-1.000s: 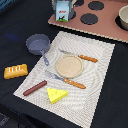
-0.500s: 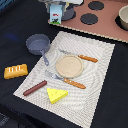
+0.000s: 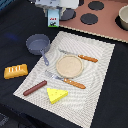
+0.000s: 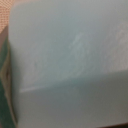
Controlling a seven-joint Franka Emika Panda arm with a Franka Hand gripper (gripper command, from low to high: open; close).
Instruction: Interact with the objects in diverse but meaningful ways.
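My pincer (image 3: 53, 11) holds the upright milk carton (image 3: 53, 19), which fills my wrist view, up above the table.

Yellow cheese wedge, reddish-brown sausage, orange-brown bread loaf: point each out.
yellow cheese wedge (image 3: 57, 94), exterior view, top face.
reddish-brown sausage (image 3: 34, 88), exterior view, mid-length.
orange-brown bread loaf (image 3: 15, 71), exterior view, top crust.
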